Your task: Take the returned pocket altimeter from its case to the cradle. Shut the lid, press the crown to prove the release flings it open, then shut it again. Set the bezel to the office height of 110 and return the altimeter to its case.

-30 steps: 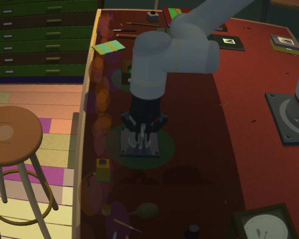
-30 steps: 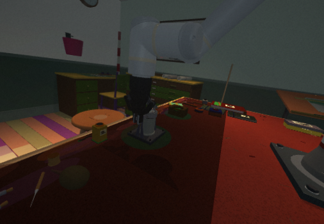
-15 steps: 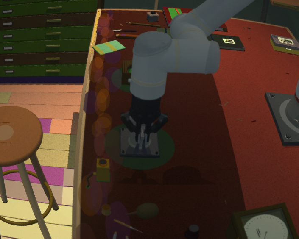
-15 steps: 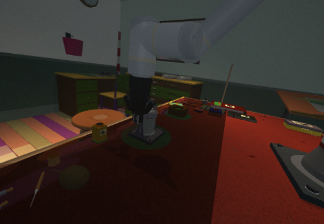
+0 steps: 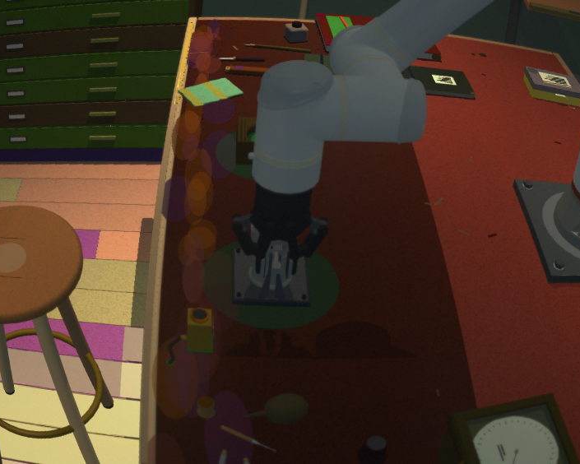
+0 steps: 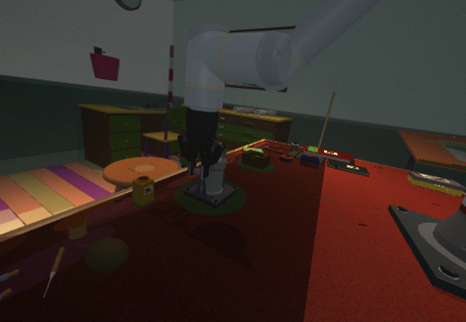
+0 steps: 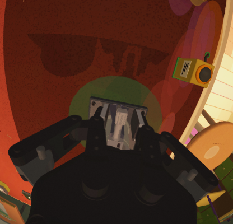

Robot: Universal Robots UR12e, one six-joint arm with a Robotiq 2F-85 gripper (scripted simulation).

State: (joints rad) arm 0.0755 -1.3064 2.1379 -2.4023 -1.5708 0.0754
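The pocket altimeter [image 7: 120, 125] is partly hidden by my fingers; it sits in the grey cradle [image 5: 271, 280] [image 6: 211, 189] on a green mat near the bench's left edge. My gripper [image 5: 276, 260] [image 6: 202, 168] [image 7: 120, 128] stands straight over the cradle with its fingers open around the altimeter, holding nothing. The altimeter's pale ribbed part points away from me in the wrist camera. I cannot tell whether its lid is shut. The brown case [image 5: 245, 141] [image 6: 256, 158] sits on a second green mat further along the bench, partly behind my arm.
Behind the work lie pencils, a green card [image 5: 210, 91] and books at the bench's far end. A yellow box [image 5: 199, 328] [image 7: 193, 71] stands close by the cradle toward the bench edge. A stool [image 5: 22, 264] stands off the bench on the left. A framed dial [image 5: 515, 434] fills the near right corner.
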